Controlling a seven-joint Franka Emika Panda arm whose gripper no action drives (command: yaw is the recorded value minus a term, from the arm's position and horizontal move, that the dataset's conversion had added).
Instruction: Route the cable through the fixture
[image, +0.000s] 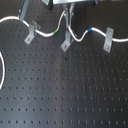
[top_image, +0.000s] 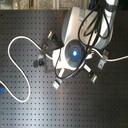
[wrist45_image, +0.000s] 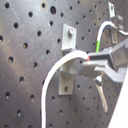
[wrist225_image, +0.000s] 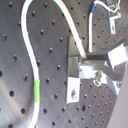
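The white cable runs across the black perforated board, through the left clip and the right clip. Its green band lies left of the gripper and its blue band right of it. My gripper is shut on the cable between the bands and holds it in a raised loop just behind the middle fixture. In both wrist views the fingers pinch the cable right beside the fixture. The cable is not in its slot.
A slack loop of cable lies at the first exterior view's left edge and shows in the second exterior view. There the arm's body hides the board's middle. A small black object sits near a clip.
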